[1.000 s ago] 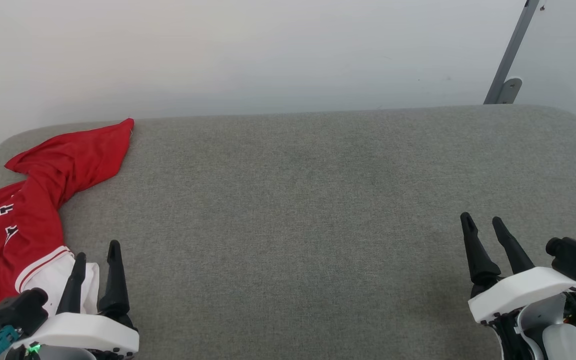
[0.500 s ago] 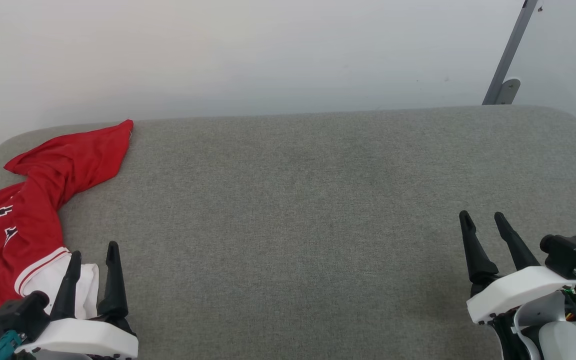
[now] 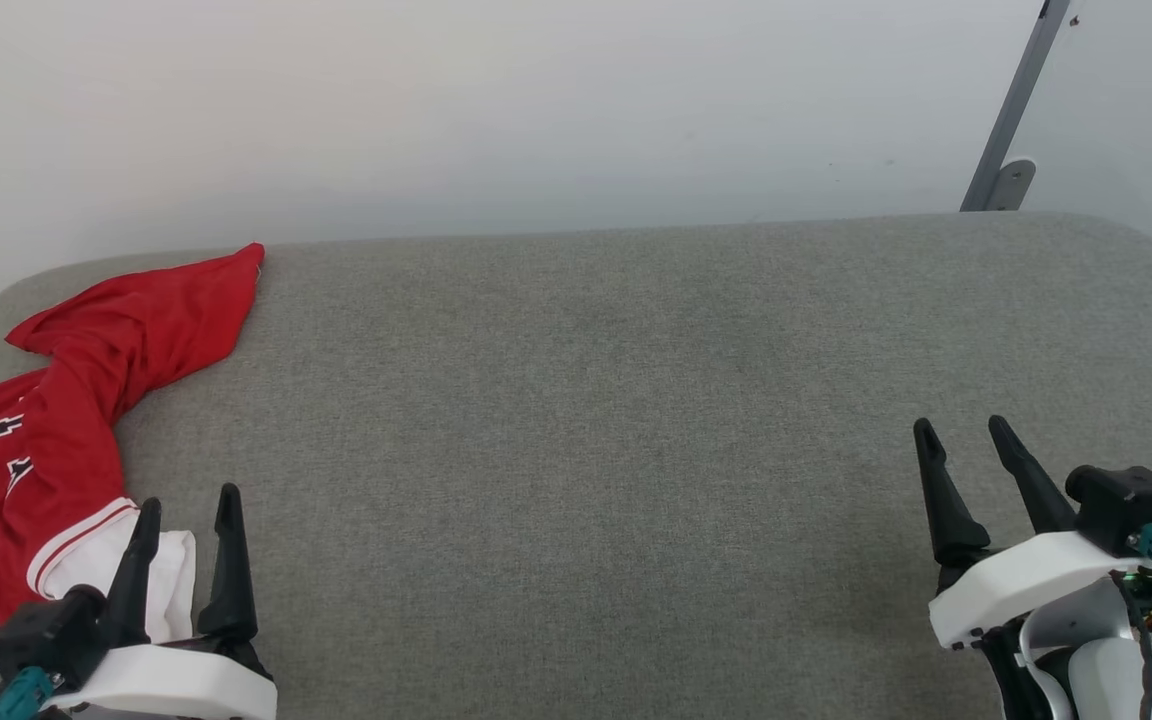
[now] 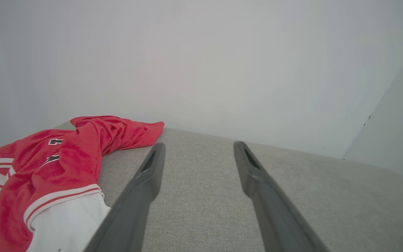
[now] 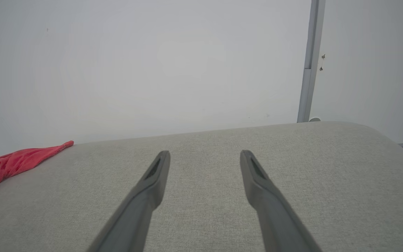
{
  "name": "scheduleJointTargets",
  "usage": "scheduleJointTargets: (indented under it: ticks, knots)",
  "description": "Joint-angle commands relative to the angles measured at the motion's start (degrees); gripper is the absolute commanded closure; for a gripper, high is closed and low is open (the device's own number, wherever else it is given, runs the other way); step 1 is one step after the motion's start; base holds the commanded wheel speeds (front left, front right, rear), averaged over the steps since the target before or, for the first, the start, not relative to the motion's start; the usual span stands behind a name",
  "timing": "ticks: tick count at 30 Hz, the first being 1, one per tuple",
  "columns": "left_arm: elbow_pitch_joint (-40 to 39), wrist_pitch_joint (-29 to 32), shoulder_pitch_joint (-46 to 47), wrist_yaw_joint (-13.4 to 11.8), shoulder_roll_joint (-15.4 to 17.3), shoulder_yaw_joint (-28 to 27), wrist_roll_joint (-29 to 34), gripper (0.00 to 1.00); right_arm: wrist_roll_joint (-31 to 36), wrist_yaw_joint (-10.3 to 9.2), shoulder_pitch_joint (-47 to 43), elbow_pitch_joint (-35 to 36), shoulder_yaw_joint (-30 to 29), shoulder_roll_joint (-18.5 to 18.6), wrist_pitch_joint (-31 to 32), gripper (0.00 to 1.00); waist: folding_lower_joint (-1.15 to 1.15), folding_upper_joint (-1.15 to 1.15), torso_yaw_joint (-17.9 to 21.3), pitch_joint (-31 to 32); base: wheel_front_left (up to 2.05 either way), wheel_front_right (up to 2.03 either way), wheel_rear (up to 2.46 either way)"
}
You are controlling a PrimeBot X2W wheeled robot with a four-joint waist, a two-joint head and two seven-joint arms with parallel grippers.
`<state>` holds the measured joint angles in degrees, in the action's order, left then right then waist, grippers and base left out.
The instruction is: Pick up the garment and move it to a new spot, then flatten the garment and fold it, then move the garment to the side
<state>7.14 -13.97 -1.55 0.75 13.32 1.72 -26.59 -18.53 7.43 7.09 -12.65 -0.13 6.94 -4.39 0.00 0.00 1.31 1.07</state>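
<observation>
**Jersey bunched at the left edge, both grippers released**

You have the garment (image 3: 66,400) lying crumpled along the left edge of the grey fabric surface (image 3: 586,400). Its red body runs from the far-left corner toward the near side, where it ends in a white sleeve with striped trim. Your left gripper (image 3: 188,498) sits at the near left, fingers spread with nothing between them. Its left finger is held well above the white sleeve; they do not touch. Your right gripper (image 3: 961,424) is at the near right, also released and holding nothing, well apart from the cloth, with grey fabric stretching between them. A pale wall (image 3: 436,100) stands behind the far edge, and a grey metal post (image 3: 1011,110) rises at the far right.
</observation>
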Motion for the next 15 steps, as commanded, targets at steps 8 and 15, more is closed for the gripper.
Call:
scheduleJointTargets:
  ticks: [8, 15]
  knots:
    - [0.2, -1.3, -0.6, 0.6, 0.3, -0.3, 3.7, 0.0, 3.9, 0.07, 0.6, 0.5, 0.2, 0.1, -0.8, 0.0, 0.0, 0.0, 0.2, 0.1, 0.0, 0.0, 0.0]
    - [0.4, -1.3, -0.5, 0.9, -0.1, -0.6, 3.7, 0.0, 4.2, 0.06, 0.5, 0.5, 0.2, 0.1, -0.9, 0.0, 0.0, 0.0, 0.4, 0.1, 0.0, 0.0, 0.0]
